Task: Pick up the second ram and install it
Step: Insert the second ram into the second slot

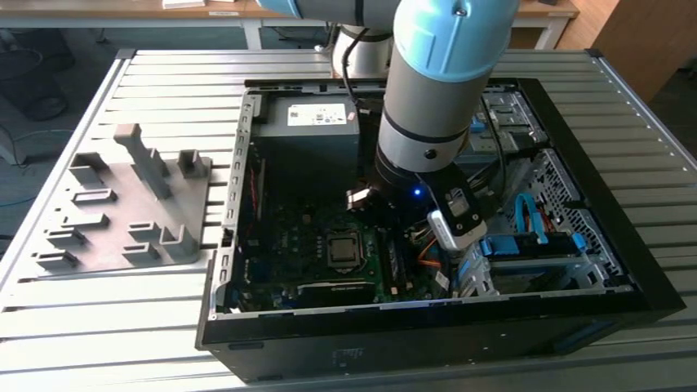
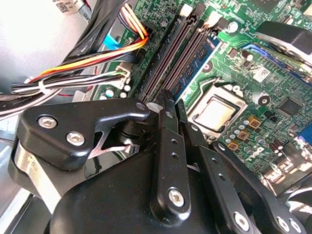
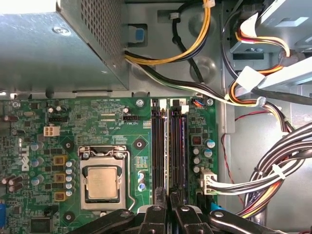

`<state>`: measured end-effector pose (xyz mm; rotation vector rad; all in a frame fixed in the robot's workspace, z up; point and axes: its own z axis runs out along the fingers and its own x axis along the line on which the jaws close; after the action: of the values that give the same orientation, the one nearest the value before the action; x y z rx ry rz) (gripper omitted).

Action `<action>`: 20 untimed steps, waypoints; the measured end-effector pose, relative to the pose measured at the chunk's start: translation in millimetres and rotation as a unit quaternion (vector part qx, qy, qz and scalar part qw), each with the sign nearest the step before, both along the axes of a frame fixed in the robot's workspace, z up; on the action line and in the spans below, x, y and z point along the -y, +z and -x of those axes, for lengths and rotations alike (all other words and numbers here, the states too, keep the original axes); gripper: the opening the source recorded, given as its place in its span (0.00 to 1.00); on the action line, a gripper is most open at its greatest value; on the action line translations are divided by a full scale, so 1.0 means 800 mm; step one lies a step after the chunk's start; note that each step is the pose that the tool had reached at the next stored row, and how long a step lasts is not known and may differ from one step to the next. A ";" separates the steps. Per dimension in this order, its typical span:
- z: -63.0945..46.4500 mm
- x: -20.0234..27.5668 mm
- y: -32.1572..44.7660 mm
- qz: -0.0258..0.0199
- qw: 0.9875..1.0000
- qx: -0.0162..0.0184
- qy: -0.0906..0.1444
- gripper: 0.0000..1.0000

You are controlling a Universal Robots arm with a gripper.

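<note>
Claw (image 2: 171, 105) fingers pressed together over memory slots (image 3: 169, 146), second ram (image 2: 192, 73) (blue edge) seated just beyond fingertips.

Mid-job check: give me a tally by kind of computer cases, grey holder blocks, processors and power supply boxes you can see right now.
Computer case: 1
Grey holder block: 1
Processor: 1
Power supply box: 1
Total: 4

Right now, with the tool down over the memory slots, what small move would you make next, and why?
Probably a slow, short press straight down. In the first wrist view the tool sits right over one end of the memory slots, in line with them. Whether the second ram is seated is hidden, so go gently.
</note>
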<state>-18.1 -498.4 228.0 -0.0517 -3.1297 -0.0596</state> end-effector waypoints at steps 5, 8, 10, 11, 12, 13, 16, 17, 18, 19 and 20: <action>0.000 0.0000 -0.0036 0.002 1.000 0.000 -0.001 0.14; 0.001 0.0000 -0.0056 0.002 1.000 0.000 -0.001 0.14; 0.001 -0.0002 -0.0060 0.003 1.000 0.000 -0.001 0.14; 0.001 -0.0003 -0.0062 0.003 1.000 0.000 -0.001 0.14; 0.001 -0.0003 -0.0065 0.003 1.000 0.000 -0.001 0.14; 0.001 -0.0003 -0.0067 0.002 1.000 0.000 -0.001 0.14; 0.002 -0.0005 -0.0073 0.002 1.000 0.000 -0.001 0.14; 0.002 -0.0005 -0.0078 0.002 1.000 0.000 -0.001 0.14; 0.002 -0.0005 -0.0083 0.002 1.000 0.000 -0.001 0.14; 0.002 -0.0006 -0.0088 0.002 1.000 0.000 -0.001 0.14; 0.002 -0.0006 -0.0093 0.002 1.000 0.000 -0.001 0.14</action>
<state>-19.6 -497.9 220.5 -0.0552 -3.1300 -0.0520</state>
